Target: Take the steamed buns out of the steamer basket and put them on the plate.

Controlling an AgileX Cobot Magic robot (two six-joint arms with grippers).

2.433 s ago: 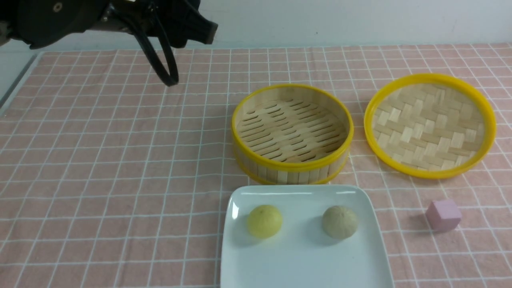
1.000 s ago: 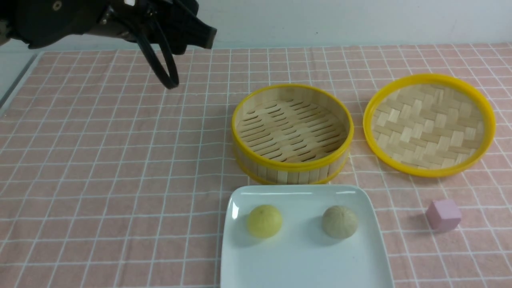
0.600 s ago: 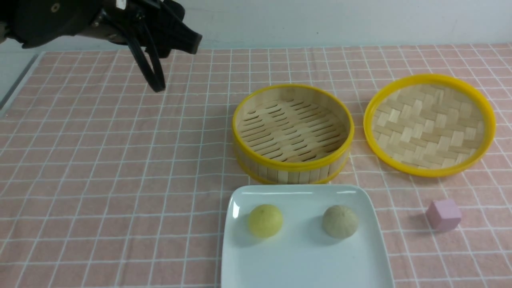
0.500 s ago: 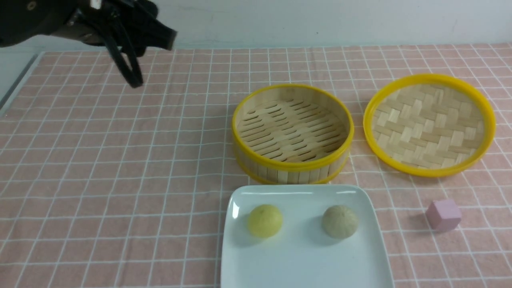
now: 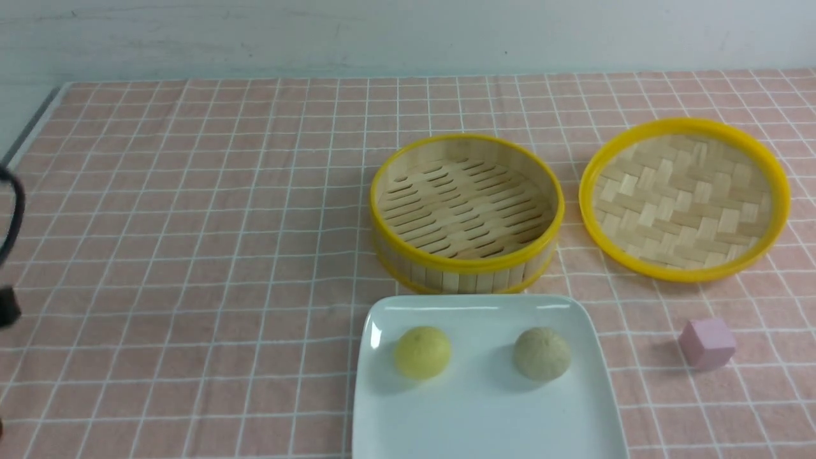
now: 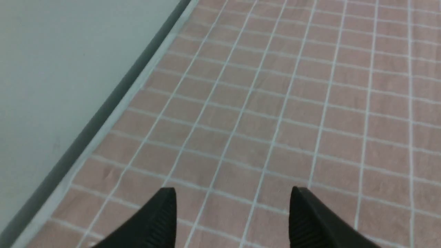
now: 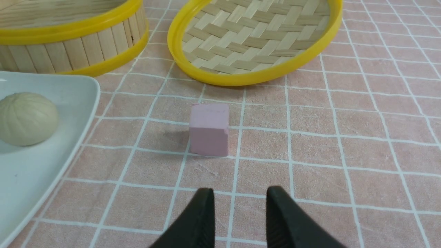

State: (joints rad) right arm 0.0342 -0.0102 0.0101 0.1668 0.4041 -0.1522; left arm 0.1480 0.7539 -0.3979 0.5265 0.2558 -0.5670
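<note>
**Front view.** A pink checked cloth (image 5: 191, 255) covers the desk (image 5: 16, 121). The plate (image 5: 484, 421) lies at the near edge of the desk, right of the middle. Both buns sit on it, well apart. The yellow bun (image 5: 422, 352) is on the side toward the left edge and the grey bun (image 5: 542, 354) on the side toward the right edge. The basket (image 5: 465, 264) stands upright just beyond the plate's far side, with its slatted floor bare. Whether the basket and plate touch cannot be told. The lid (image 5: 685, 275) lies woven face up beside the basket, toward the right edge of the desk. A pink cube (image 5: 706, 343) rests on the cloth between the plate and the right edge, nearer the near edge than the lid. A dark part of the left arm (image 5: 7, 255) shows at the left border of the view.

**Left wrist view.** The left pincer (image 6: 232, 193) is over bare cloth near the cloth's edge. Its jaws are wide apart and hold nothing.

**Right wrist view.** The right pincer (image 7: 240, 189) is low over the cloth and points at the cube, which lies a little beyond its tips. Its jaws are a narrow gap apart and hold nothing. The grey bun appears on the plate's corner to one side, with the basket wall and the lid beyond.
</note>
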